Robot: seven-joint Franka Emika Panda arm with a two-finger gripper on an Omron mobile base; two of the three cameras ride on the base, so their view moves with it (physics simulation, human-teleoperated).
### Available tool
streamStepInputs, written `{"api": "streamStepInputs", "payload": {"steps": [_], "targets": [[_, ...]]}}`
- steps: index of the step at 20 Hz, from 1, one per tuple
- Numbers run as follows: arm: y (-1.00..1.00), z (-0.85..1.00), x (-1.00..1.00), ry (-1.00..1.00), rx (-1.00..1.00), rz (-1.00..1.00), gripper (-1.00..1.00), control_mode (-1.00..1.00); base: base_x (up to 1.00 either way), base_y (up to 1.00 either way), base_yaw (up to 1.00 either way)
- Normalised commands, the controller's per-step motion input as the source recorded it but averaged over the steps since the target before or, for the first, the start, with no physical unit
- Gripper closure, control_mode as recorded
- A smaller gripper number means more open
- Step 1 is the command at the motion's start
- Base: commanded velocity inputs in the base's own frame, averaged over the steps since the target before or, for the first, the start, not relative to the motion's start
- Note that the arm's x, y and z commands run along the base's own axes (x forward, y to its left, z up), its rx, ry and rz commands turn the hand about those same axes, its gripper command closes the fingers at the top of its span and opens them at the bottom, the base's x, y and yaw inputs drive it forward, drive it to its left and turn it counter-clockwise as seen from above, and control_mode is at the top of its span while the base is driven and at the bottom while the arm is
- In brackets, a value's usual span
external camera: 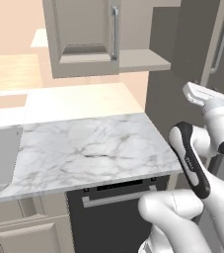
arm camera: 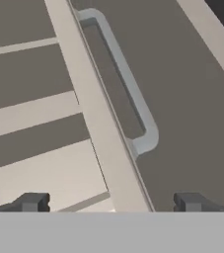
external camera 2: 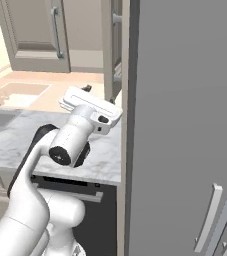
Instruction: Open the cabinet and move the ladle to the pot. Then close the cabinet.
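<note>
Cabinet (external camera: 86,37) with right door ajar, inside visible.

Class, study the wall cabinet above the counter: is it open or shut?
Open on one side. The cabinet's left door sits flush, but its right door is swung out edge-on, leaving the inner shelf exposed.

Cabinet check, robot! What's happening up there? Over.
Gripper open, holding nothing. Beige-grey wall cabinet: left door shut, right door swung open. Gripper faces the open right door's silver handle.
</note>
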Motion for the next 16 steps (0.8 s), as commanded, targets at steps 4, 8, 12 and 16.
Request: {"api": "streamStepInputs", "payload": {"steps": [4, 8, 12, 16], "targets": [[-0.05, 0.0, 0.07, 0.0, -0.03, 0.17, -1.0, -1.0, 0.0, 0.0, 0.0], [0.1, 0.0, 0.0, 0.01, -0.09, 0.12, -1.0, -1.0, 0.0, 0.0, 0.0], [0.35, 0.0, 0.0, 0.06, -0.1, 0.02, -1.0, -1.0, 0.0, 0.0, 0.0], [0.31, 0.0, 0.01, 0.13, -0.06, 0.0, -1.0, -1.0, 0.0, 0.0, 0.0]]}}
